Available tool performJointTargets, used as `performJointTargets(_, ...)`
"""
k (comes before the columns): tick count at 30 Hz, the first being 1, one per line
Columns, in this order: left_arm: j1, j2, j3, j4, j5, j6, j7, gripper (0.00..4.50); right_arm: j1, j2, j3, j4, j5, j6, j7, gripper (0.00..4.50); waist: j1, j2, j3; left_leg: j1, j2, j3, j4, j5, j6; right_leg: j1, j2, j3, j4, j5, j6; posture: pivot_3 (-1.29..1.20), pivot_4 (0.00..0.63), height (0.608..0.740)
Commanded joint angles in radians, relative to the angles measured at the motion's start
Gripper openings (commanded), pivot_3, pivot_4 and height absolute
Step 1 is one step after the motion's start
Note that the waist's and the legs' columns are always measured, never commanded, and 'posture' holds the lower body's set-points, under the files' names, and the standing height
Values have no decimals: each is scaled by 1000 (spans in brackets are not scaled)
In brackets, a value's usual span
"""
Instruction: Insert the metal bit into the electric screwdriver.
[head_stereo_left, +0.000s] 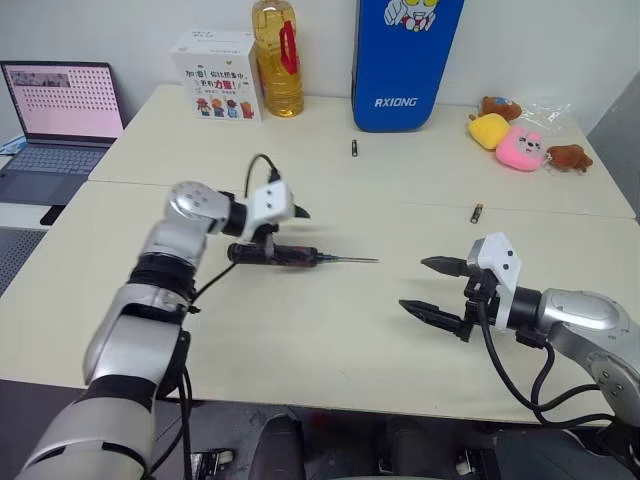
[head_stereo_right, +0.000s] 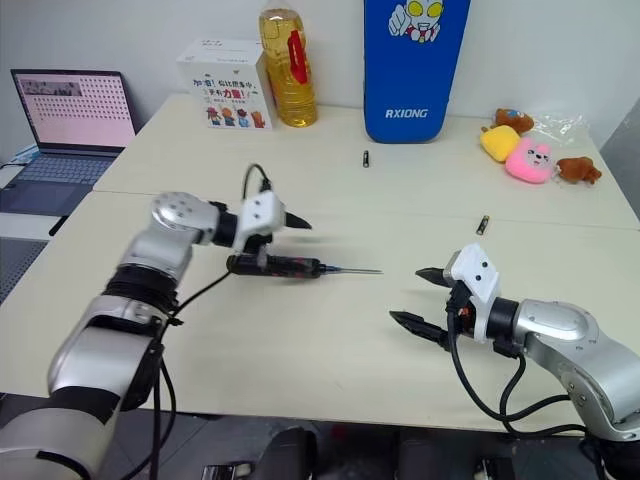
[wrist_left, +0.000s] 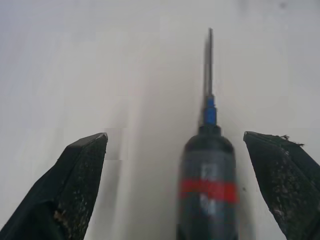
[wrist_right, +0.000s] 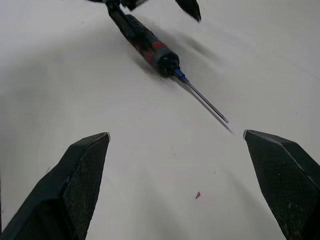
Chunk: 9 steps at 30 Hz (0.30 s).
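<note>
The electric screwdriver (head_stereo_left: 275, 254), black with red accents, lies on the pale table (head_stereo_left: 330, 330) left of centre, tip pointing right. The thin metal bit (head_stereo_left: 352, 260) sticks straight out of its tip, above a small blue collar. My left gripper (head_stereo_left: 285, 232) is open, its two black fingers (wrist_left: 80, 185) standing wide on either side of the screwdriver's body (wrist_left: 207, 175) without touching it. My right gripper (head_stereo_left: 414, 284) hovers open to the right, past the bit's end, holding nothing. In the right wrist view the screwdriver (wrist_right: 147, 42) and bit (wrist_right: 207, 104) lie ahead of its spread fingers.
At the table's back stand a white box (head_stereo_left: 215, 75), a yellow oil bottle (head_stereo_left: 277, 55) and a blue case (head_stereo_left: 405, 60). Plush toys (head_stereo_left: 520, 140) lie at the back right. Two small batteries (head_stereo_left: 354, 148) (head_stereo_left: 477, 212) lie on the table. A laptop (head_stereo_left: 60, 110) sits far left.
</note>
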Motion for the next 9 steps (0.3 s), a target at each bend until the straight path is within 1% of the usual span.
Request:
performJointTargets(1, 62, 112, 123, -200, -141, 273, -52, 4491, -67, -35, -17, 89, -12, -40, 88, 4500, -7, 0, 0, 0, 0, 0, 0, 0, 0, 0, 0, 0, 0, 0, 0, 0, 150, 740)
performJointTargets(3, 195, 186, 190, -353, -173, 389, 1, 4491, -123, -41, -26, 186, -24, -54, 120, 4500, -20, 0, 0, 0, 0, 0, 0, 0, 0, 0, 0, 1, 1, 0, 0, 0, 150, 740)
performJointTargets(5, 326, 223, 238, -502, -204, 462, 49, 4491, -164, -39, -33, 264, -28, -62, 140, 4500, -26, 1, 0, 3, 1, 2, -2, 0, 0, 0, 0, 3, 1, 0, 0, 0, 150, 740)
performJointTargets(7, 402, 218, 279, -592, -235, 513, 104, 4491, -175, -35, -38, 318, -35, -71, 155, 4500, -22, 1, 0, 4, 1, 3, -1, 0, 0, 0, 0, 3, 2, -1, 1, 0, 150, 740)
performJointTargets(9, 444, 204, 301, -633, -237, 541, 176, 4491, -172, -33, -32, 353, -57, -94, 172, 4500, -12, 0, 0, 3, 1, 2, 0, 0, 0, 1, 0, 2, 2, -1, 1, 0, 150, 740)
